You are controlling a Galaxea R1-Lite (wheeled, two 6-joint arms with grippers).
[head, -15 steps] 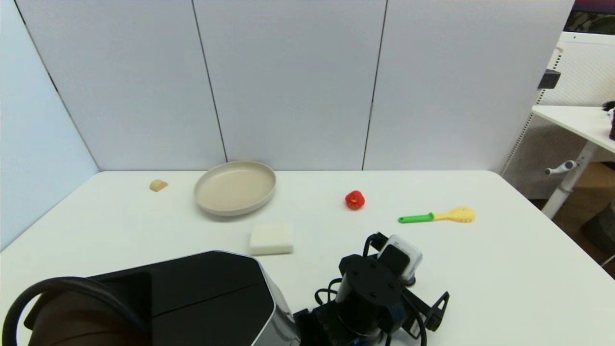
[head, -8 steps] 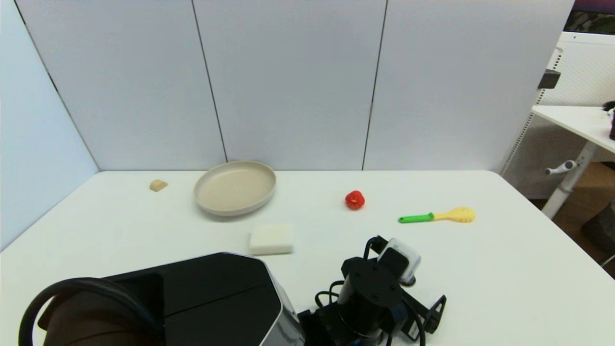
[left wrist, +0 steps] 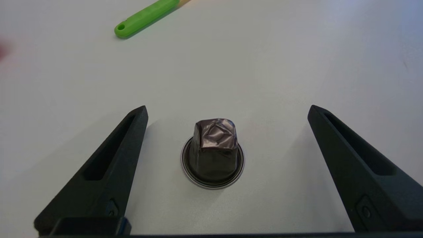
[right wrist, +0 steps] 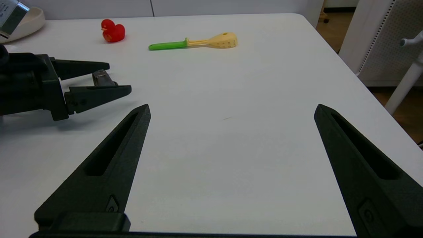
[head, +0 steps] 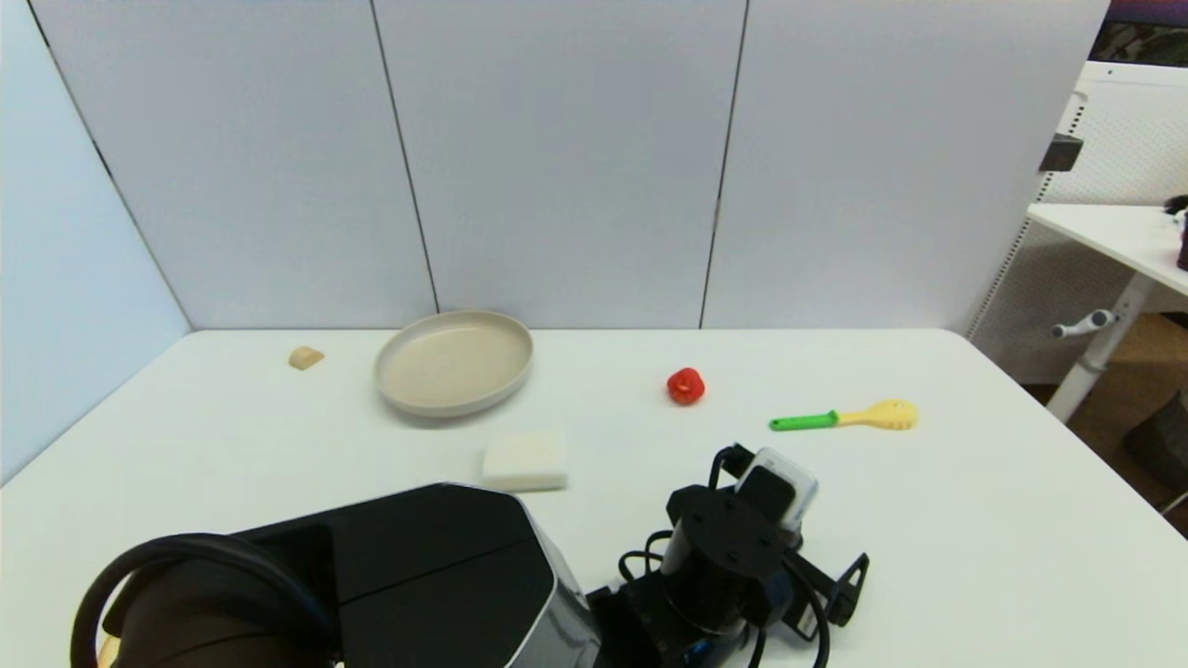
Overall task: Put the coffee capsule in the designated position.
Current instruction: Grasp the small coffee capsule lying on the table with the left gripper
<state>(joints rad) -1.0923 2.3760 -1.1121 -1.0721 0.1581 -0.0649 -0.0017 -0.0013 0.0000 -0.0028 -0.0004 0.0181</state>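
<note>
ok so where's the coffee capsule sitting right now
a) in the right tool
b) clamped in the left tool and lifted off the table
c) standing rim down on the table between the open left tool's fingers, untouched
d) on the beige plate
c: in the left wrist view the coffee capsule stands rim down on the white table, with clear gaps to both fingers of the open left tool.

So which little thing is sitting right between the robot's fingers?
The coffee capsule, dark and crinkly, stands between the open left gripper. The red rubber duck and tan chunk lie farther away.

Head view high over table [head: 974,520], wrist views low, sharing green-handled spoon [left wrist: 145,16].
</note>
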